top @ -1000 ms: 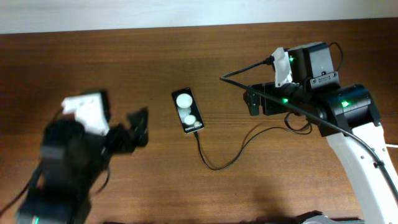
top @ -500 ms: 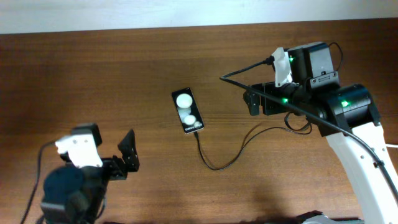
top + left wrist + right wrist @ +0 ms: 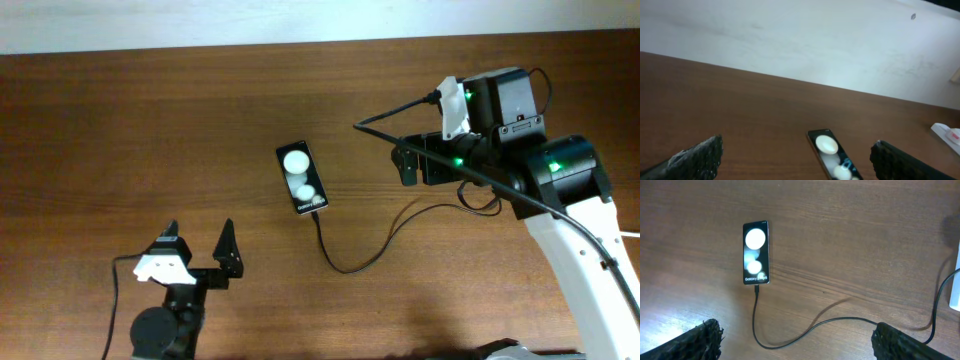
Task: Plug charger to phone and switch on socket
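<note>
Phone (image 3: 303, 178): small flat black rectangular slab, one large and one small white circle and tiny white text at its near end, lying face up near the middle of the brown wooden surface (image 3: 150, 120), between the two arms, likely so either can reach it. Charger (image 3: 754, 312): long thin black cable, its small connector tip meeting the text end of the phone and apparently seated there. From that end it sags in a loose loop, then runs off toward the right arm; the slack probably keeps any pull off the connector. Socket (image 3: 946, 133): white oblong strip with a red mark, caught only at the right edge of the left wrist view. From overhead it is hidden, presumably under the right arm's bulk, so the switch position cannot be read. A white sliver at the right edge of the right wrist view could be the plug adapter or the socket; cannot tell which. Right gripper (image 3: 405, 165) hangs above the surface just right of the phone, jaws spread wide, holding nothing. Left gripper (image 3: 200, 235) sits low by the near edge, well apart from the phone, jaws equally spread and empty, pointed toward the pale wall (image 3: 790, 40). Judgement: plugging looks done; the switch remains, and the right arm seems the nearer to it.
</note>
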Available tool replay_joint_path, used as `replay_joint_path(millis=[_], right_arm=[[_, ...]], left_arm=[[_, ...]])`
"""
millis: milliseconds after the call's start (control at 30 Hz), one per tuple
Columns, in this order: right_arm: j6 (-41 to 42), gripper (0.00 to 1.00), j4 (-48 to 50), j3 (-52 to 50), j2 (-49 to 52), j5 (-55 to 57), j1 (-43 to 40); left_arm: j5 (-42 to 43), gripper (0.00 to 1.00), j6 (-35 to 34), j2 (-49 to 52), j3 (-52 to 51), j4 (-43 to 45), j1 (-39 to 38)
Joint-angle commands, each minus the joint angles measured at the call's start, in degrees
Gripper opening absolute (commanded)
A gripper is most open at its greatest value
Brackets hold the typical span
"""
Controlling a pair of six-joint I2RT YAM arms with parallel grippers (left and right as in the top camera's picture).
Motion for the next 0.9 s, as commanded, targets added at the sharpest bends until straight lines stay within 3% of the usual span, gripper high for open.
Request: replay_joint_path(millis=[0,367,500,700,867], right_arm=[[-0.1,0.99,0.0,0.3,-0.3,0.1,0.3],[-0.1,0.99,0.0,0.3,-0.3,0.1,0.3],[-0.1,0.99,0.0,0.3,-0.3,0.1,0.3],[-0.1,0.99,0.0,0.3,-0.3,0.1,0.3],[-0.1,0.99,0.0,0.3,-0.3,0.1,0.3]], left_arm=[[0.0,0.99,0.9,-2.8,-2.7,1.2,2.5],[-0.9,0.99,1.0,-6.3,-4.2,4.8,8.2],[-0.3,0.99,0.8,-6.3,-9.6,13.0,8.2],[-0.5,0.99,0.9,-6.3,-9.4,2.7,8.3],[0.6,0.99,3.9,-6.3,-9.4,2.6,8.2]])
